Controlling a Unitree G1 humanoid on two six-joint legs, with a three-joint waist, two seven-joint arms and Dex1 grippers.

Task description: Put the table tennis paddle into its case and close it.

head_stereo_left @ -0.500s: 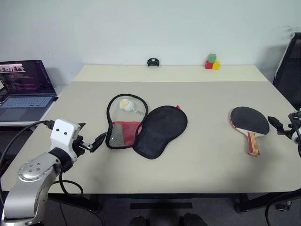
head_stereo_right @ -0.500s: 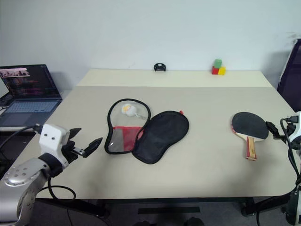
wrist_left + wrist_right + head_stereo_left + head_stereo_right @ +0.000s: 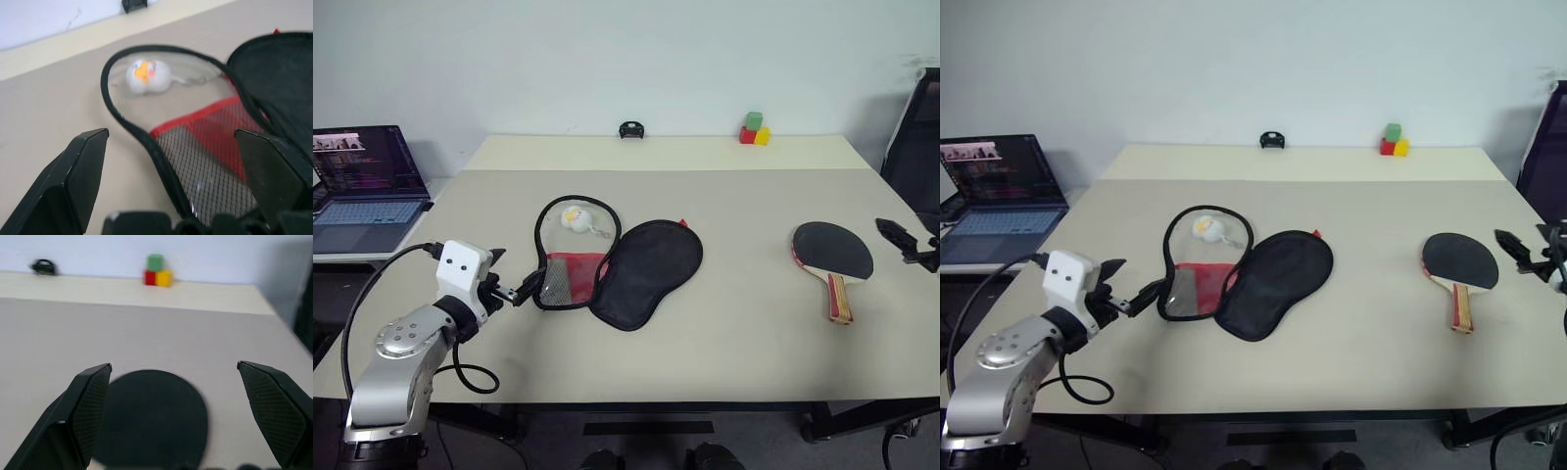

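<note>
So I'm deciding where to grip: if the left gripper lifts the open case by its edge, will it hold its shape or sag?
Probably sags: the case is thin fabric and mesh, lying flat with its black flap spread open. It looks light, so it may slide across the smooth table when pushed. The little ball charm would likely dangle.

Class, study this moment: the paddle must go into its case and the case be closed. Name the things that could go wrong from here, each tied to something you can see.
1. The case lies open with a small white toy attached to it; it might snag the closing.
2. The left gripper is open at the case's edge; the soft fabric may slide rather than be held.
3. The paddle lies flat near the right gripper; the open fingers could push it toward the table edge.
</note>
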